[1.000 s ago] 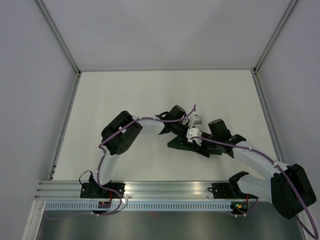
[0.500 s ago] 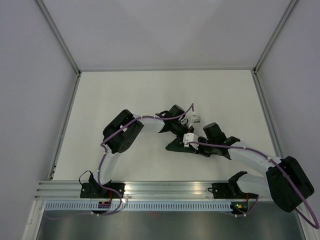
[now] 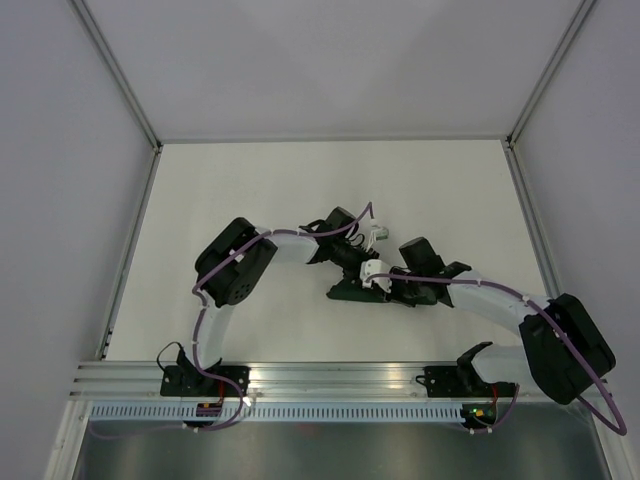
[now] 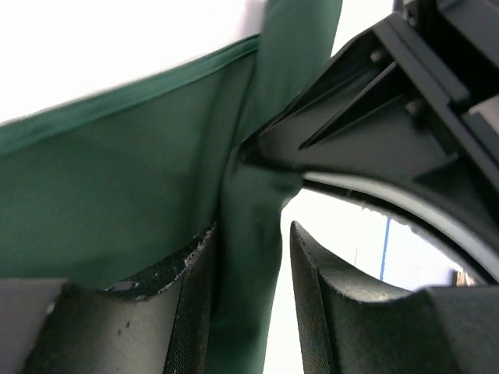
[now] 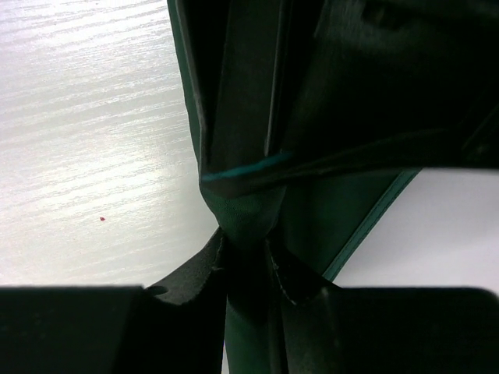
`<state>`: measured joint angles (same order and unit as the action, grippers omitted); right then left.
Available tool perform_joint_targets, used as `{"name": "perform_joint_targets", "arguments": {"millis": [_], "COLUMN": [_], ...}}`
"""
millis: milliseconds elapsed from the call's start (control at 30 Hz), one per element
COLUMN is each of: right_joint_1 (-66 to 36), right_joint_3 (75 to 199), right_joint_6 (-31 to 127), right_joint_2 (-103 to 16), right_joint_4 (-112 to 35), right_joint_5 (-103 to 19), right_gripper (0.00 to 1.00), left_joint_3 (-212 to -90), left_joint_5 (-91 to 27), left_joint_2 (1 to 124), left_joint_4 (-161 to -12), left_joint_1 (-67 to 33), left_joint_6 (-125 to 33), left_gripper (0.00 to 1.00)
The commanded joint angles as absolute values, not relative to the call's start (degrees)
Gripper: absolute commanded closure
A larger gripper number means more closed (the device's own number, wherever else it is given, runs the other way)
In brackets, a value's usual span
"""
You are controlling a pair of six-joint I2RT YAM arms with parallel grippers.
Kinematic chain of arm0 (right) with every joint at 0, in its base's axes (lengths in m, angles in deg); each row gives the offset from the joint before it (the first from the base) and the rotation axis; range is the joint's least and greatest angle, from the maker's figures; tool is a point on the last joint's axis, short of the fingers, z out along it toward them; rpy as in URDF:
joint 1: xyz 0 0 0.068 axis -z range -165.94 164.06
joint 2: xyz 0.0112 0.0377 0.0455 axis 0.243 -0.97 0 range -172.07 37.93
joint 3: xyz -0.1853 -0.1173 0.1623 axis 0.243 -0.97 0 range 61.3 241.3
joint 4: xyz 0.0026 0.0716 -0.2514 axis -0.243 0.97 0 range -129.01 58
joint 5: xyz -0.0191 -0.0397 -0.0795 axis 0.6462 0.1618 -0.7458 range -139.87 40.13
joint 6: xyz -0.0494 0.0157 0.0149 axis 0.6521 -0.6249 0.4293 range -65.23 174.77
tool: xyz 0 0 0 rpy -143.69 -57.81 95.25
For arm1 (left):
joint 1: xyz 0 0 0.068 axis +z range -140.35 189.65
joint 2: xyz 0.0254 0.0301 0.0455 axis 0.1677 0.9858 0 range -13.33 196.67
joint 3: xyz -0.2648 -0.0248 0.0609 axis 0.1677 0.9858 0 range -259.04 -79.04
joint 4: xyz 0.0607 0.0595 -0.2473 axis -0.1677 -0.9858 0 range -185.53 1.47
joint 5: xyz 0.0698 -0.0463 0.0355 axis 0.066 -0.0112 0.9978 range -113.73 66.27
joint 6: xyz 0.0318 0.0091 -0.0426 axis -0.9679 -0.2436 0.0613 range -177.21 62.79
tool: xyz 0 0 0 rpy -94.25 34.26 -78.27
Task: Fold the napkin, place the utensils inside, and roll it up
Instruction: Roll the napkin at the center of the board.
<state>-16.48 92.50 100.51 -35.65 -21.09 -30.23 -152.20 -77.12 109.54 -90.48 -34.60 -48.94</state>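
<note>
Left end effector (image 4: 251, 234): its jaws are standing apart around a hanging fold of the napkin (image 4: 117, 202) and are gripping nothing. The fold is brushing the finger (image 4: 191, 304) on the left of the wrist view. A bright gap is showing between the cloth and the other finger.

Right end effector (image 5: 245, 248): it is squeezing a bunched ridge of the napkin between its closed fingertips. The cloth is fanning out beyond the pinch in dark folds.

Napkin position: it is sitting gathered near the middle of the counter (image 3: 250, 190), between the two wrists. In the overhead view the end effectors are covering most of it, and only a dark green wedge is showing at their near side. Whether the pinched part is hanging clear of the counter cannot be told.

Napkin edges: a lighter green hem is running diagonally across the left wrist view. A thin teal edge is crossing the folds in the right wrist view.

Arms: both are reaching inward, and their end effectors are meeting just beside each other. In the left wrist view the right end effector's black body is filling the upper right, its tip touching the same fold just beyond the left fingers.

Counter: it is showing white with a faint grain, and a tiny red speck (image 5: 102, 219) is lying on it left of the napkin.
</note>
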Motion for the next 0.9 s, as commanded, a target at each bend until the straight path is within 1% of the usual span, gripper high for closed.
{"name": "perform_joint_targets", "arguments": {"millis": [0,200,333,367,433,467,567,600,667,700,733,767,833,867], "right_joint_1": [-16.2,-15.9,-15.6,-15.6,-15.3,-15.2,-15.1,-15.2,-15.1,-15.0,-15.0,-15.0,-15.0,-15.1], "right_joint_3": [93.7,95.2,96.2,96.3,96.6,96.9,97.6,98.1,98.7,98.7,98.9,99.1,99.3,99.4], "right_joint_6": [101.6,101.7,101.7,101.7,101.7,101.7,101.4,101.4,101.3,101.2,101.2,101.2,101.1,101.0], "right_joint_2": [-37.9,-40.6,-42.1,-42.3,-42.9,-43.2,-44.3,-45.2,-45.7,-46.0,-46.1,-46.3,-46.6,-46.9], "right_joint_4": [-16.9,-15.7,-15.2,-15.1,-14.8,-14.8,-14.7,-14.4,-14.3,-14.2,-14.4,-14.2,-14.3,-14.3], "right_joint_5": [-32.1,-31.6,-31.3,-31.3,-31.2,-31.2,-31.1,-31.0,-31.0,-31.0,-31.1,-31.2,-31.3,-31.2], "right_gripper": [1.00,0.99,1.00,0.99,1.00,1.00,0.99,1.00,1.00,0.99,1.00,1.00,0.99,0.99], "left_joint_3": [-147.3,-139.2,-133.7,-132.5,-130.1,-129.7,-129.6,-129.7,-130.6,-131.0,-131.2,-132.2,-132.7,-132.6], "left_joint_5": [-69.8,-65.9,-61.7,-60.8,-55.8,-54.1,-44.0,-40.1,-35.9,-33.3,-29.9,-26.3,-25.1,-25.1], "left_joint_2": [106.1,96.3,87.6,83.0,78.4,72.9,63.1,60.7,55.9,54.6,53.6,52.7,50.2,49.5], "left_joint_4": [-89.3,-79.4,-74.7,-73.9,-73.5,-73.5,-75.0,-74.8,-74.0,-73.9,-72.8,-73.2,-72.8,-70.1], "left_joint_1": [-32.1,-27.6,-24.8,-24.4,-23.1,-23.0,-22.8,-22.5,-22.3,-22.3,-22.3,-22.0,-22.0,-22.0], "left_joint_6": [-44.7,-40.3,-38.9,-38.6,-38.9,-39.7,-42.4,-42.6,-43.1,-42.6,-38.6,-37.2,-35.7,-35.9], "left_gripper": [0.52,0.52,0.52,0.52,0.52,0.52,0.50,0.42,0.36,0.19,0.03,0.00,0.00,0.00]}}
